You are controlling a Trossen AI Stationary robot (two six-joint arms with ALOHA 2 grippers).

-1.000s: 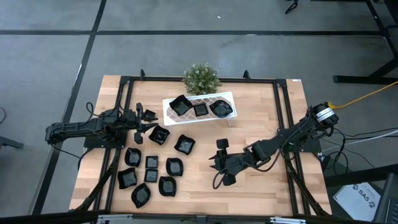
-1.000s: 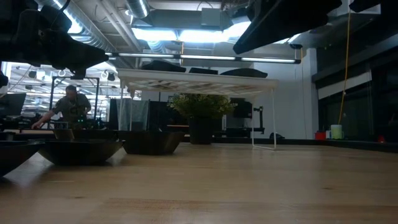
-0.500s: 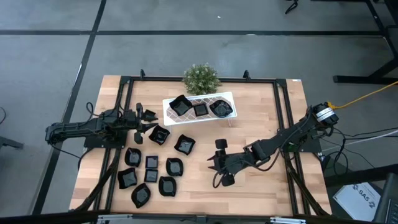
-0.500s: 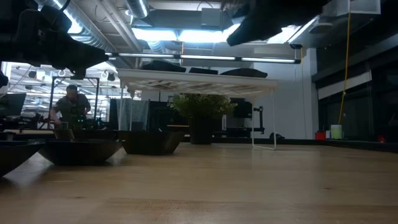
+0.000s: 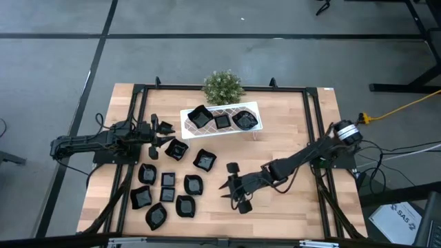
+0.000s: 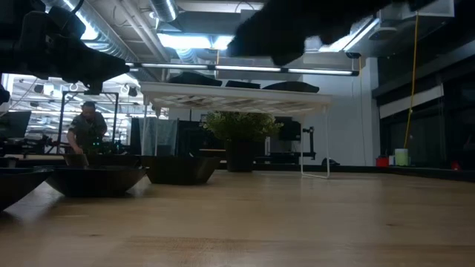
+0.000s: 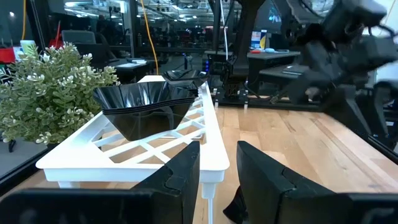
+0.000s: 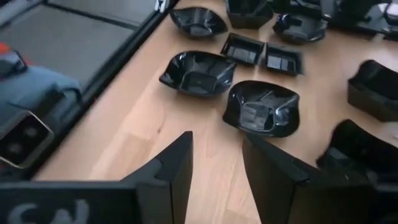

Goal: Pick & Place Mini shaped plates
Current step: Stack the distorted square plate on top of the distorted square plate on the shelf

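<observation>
Several glossy black mini shaped plates [image 5: 169, 187] lie on the wooden table left of centre. Three more [image 5: 222, 120] sit on the white rack [image 5: 253, 107]. My right gripper [image 5: 226, 187] hovers open above the table, just right of the loose group, tipped a little downward. In the right wrist view its gap [image 8: 214, 168] faces a wavy-edged plate [image 8: 261, 107], with nothing between the fingers. My left gripper [image 5: 165, 135] waits open and level at the table's left, facing the rack [image 7: 155, 146] and the plate on it [image 7: 146, 106].
A small green plant [image 5: 222, 86] stands behind the rack at the far edge. A black frame [image 5: 313, 138] borders the tabletop. Bare wood lies right of the rack and under my right arm. A person [image 6: 87, 133] is in the room beyond.
My right gripper has moved toward the table's left and slightly toward the near edge, closer to the loose plates, sinking a little and tipping downward. It has stayed open. The plates have not moved.
</observation>
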